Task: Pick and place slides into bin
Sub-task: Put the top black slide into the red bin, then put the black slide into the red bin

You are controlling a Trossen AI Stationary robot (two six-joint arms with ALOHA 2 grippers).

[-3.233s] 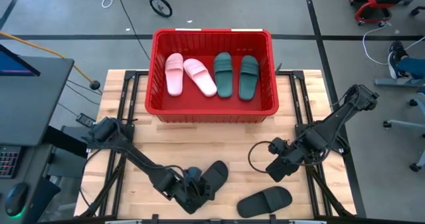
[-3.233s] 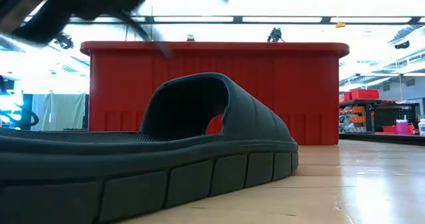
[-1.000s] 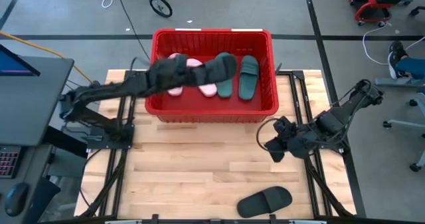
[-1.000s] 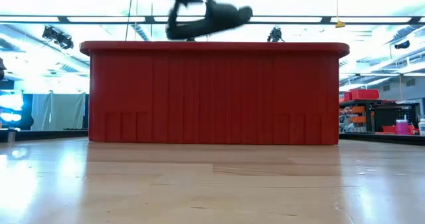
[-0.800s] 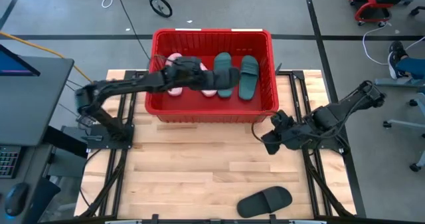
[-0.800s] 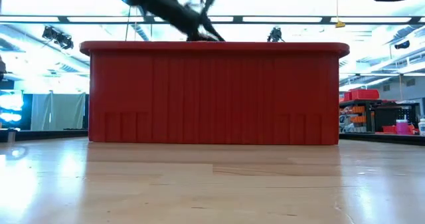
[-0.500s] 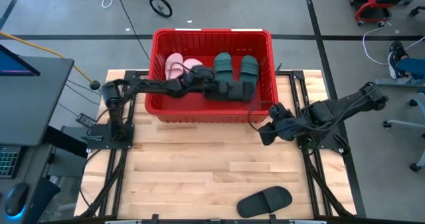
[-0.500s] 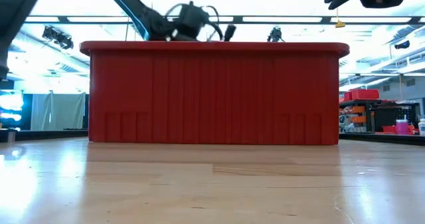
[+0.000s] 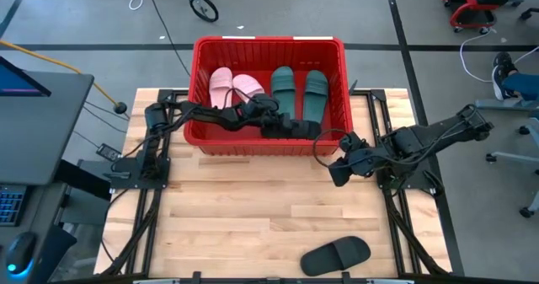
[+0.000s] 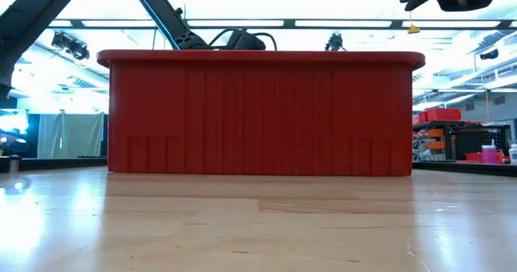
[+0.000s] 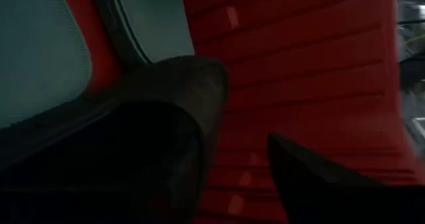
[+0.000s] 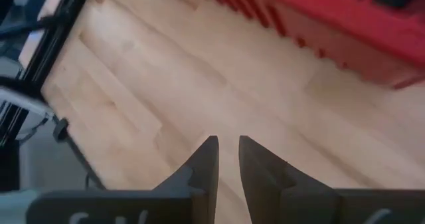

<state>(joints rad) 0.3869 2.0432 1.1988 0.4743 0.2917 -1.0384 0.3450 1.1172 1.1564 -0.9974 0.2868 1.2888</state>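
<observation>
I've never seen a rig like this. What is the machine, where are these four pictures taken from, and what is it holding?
Two robot arms work at a wooden table. One camera looks down from above, one looks level across the tabletop, and one sits on each wrist. The left gripper is inside the red bin beside a black slide; whether it grips it is unclear. Pink slides and green slides lie inside. The right gripper hovers empty. Another black slide lies on the table.

Robotics lab, grey concrete floor [image 9: 76, 27], ceiling strip lights [image 10: 347, 23], wheeled office chair [image 9: 514, 82]
</observation>
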